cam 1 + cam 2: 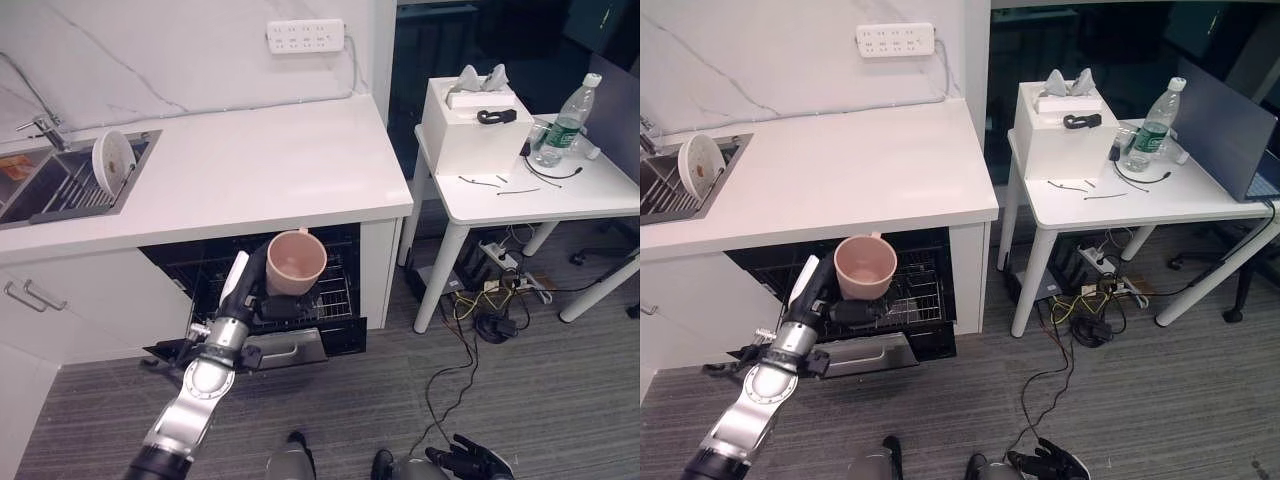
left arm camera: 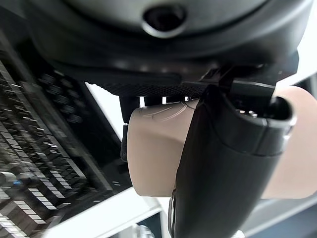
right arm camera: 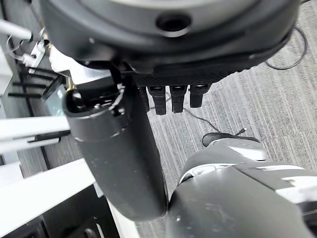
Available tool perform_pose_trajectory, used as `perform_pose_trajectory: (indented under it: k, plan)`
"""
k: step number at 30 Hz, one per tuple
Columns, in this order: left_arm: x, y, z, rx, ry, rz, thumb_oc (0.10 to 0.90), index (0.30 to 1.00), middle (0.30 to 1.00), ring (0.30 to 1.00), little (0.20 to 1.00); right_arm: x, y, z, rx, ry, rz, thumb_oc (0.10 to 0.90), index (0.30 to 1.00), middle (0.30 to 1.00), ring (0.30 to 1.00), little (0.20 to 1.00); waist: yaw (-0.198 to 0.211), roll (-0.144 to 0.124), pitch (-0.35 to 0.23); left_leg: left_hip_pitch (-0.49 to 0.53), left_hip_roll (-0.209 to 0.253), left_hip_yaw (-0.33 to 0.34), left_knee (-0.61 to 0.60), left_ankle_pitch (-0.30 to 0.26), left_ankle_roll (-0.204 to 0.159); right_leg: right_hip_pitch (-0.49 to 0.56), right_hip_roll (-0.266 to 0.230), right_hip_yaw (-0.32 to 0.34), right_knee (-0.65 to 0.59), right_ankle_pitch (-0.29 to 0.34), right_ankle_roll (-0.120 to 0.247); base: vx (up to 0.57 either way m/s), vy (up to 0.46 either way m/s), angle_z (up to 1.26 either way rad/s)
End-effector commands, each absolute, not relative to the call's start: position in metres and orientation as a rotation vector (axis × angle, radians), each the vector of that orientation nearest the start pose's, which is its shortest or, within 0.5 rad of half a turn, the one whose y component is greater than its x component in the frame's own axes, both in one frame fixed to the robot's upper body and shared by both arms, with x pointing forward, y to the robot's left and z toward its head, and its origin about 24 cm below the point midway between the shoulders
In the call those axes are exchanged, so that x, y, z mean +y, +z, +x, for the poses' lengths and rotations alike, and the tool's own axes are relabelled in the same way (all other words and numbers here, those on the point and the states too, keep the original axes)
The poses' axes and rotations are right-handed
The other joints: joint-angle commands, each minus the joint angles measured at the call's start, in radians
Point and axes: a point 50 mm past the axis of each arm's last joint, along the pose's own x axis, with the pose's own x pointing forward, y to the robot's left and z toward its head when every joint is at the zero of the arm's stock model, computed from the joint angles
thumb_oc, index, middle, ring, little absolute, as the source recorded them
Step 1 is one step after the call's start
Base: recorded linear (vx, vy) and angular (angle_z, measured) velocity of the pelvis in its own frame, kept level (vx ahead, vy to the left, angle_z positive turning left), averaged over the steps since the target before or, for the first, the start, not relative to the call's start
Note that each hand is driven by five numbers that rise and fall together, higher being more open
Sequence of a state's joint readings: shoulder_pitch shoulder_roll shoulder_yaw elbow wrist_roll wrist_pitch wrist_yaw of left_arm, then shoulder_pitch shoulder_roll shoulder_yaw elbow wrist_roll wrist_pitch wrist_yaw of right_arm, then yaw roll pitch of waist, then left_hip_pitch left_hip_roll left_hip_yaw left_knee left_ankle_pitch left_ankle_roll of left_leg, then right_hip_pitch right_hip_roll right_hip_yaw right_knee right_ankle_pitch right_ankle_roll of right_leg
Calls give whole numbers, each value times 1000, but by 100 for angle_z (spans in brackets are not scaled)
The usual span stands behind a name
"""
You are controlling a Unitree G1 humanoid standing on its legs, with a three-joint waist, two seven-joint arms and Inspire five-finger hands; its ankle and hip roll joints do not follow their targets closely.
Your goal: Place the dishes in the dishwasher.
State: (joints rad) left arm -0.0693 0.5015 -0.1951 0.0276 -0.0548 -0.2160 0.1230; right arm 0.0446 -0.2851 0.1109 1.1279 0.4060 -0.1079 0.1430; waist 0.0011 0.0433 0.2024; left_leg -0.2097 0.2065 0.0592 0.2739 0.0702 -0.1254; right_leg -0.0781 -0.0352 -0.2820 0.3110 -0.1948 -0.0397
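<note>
Now | step: loading | left robot hand (image 1: 250, 278) curled round pink cup (image 1: 295, 262), held w/ mouth facing cam, over open dishwasher rack (image 1: 335, 290) | next: lower cup into rack, mouth down prob | right robot hand (image 1: 470, 462) idle low, fingers relaxed

The left robot hand (image 1: 262, 272) grips a pink cup (image 1: 296, 261), fingers curled round its side, the mouth tipped toward the camera and its small handle at the top. The cup hangs in front of the open dishwasher (image 1: 300, 300) under the white worktop (image 1: 260, 170), above the wire rack (image 1: 335, 290) and the lowered door (image 1: 275, 350). At the far left a sink (image 1: 40, 195) holds a white plate (image 1: 113, 157) standing on edge in a rack beside a tap (image 1: 42, 128). To the right a white side table (image 1: 560, 190) carries a white box (image 1: 470, 125) and a plastic bottle (image 1: 566, 122). The right robot hand (image 1: 470, 462) shows at the bottom edge, low over the floor, fingers loose.
</note>
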Motion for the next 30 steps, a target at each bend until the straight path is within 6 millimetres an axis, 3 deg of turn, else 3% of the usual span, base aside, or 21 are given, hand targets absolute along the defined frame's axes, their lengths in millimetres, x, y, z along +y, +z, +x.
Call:
perform_pose_trajectory:
  k: [1, 5, 12, 14, 19, 20, 21, 22, 24, 25, 28, 30]
  plan:
    - [194, 140, 262, -549, -107, 415, 400, 300, 300, 300, 300, -240, -145, 107, 944, -157, 94, 800, 900, 900, 900, 900, 6, -4, -84, 53, -5, 16, 26, -85, 6, 58, -128, 49, -11, 88, 160, 52, 154, -10]
    - [195, 140, 260, -551, -108, 424, 400, 300, 300, 300, 300, -236, -143, 114, 905, -159, 101, 800, 900, 900, 900, 900, 11, -4, -97, 75, -24, 24, 26, -113, 13, 54, -153, 47, -11, 96, 172, 27, 106, 14]
    - [201, 142, 255, -553, -86, 438, 400, 300, 300, 300, 300, -228, -109, 158, 617, -202, 128, 800, 900, 900, 900, 900, 3, -26, -108, 82, -41, 54, 26, -149, 24, 5, -196, 50, -11, 129, 205, -19, 11, 1]
    - [206, 139, 252, -541, -64, 441, 400, 300, 300, 300, 300, -230, -82, 179, 437, -214, 113, 800, 900, 900, 900, 900, -6, -36, -112, 81, -51, 57, 26, -161, 31, -14, -200, 62, -11, 138, 213, -24, -30, -12]
    - [214, 134, 247, -520, -41, 446, 400, 300, 300, 300, 300, -230, -38, 201, 217, -192, 92, 800, 900, 900, 900, 900, -22, -44, -114, 84, -55, 65, 26, -167, 40, -24, -197, 77, -11, 139, 214, -13, -19, -10]
    - [218, 130, 245, -502, -28, 439, 400, 300, 300, 300, 300, -233, -17, 206, 117, -181, 76, 800, 900, 900, 900, 900, -33, -47, -114, 88, -52, 73, 26, -169, 42, -27, -196, 82, -11, 138, 214, -19, -16, -4]
    - [221, 125, 244, -482, -12, 427, 400, 300, 300, 300, 300, -237, 3, 209, 6, -194, 63, 800, 900, 900, 900, 900, -44, -49, -117, 93, -50, 83, 26, -171, 42, -30, -195, 86, -11, 138, 213, -16, -13, -13]
    - [221, 125, 244, -481, -11, 425, 400, 300, 300, 300, 300, -237, 4, 208, -1, -197, 61, 800, 900, 900, 900, 900, -44, -48, -117, 94, -50, 84, 26, -172, 43, -30, -195, 88, -11, 138, 214, -3, -6, -22]
    - [224, 120, 243, -467, 11, 407, 400, 300, 300, 300, 300, -243, 30, 210, -116, -214, 48, 800, 900, 900, 900, 900, -57, -50, -122, 101, -48, 93, 26, -175, 42, -33, -192, 96, -11, 138, 214, 1, -2, -20]
    - [224, 117, 242, -460, 27, 392, 400, 300, 300, 300, 300, -245, 53, 211, -237, -229, 32, 800, 900, 900, 900, 900, -67, -48, -124, 106, -48, 97, 26, -178, 44, -37, -188, 106, -11, 138, 213, -2, 0, -11]
    - [226, 115, 244, -444, 48, 361, 400, 300, 300, 300, 300, -243, 75, 212, -345, -194, 32, 800, 900, 900, 900, 900, -77, -46, -127, 111, -48, 99, 26, -181, 45, -40, -183, 118, -11, 137, 211, -7, 11, -29]
    - [227, 111, 247, -407, 68, 305, 400, 300, 300, 300, 300, -233, 90, 216, -378, -30, 45, 800, 900, 900, 900, 900, -85, -44, -131, 119, -46, 106, 26, -183, 43, -41, -181, 124, -11, 136, 210, -8, 13, -33]
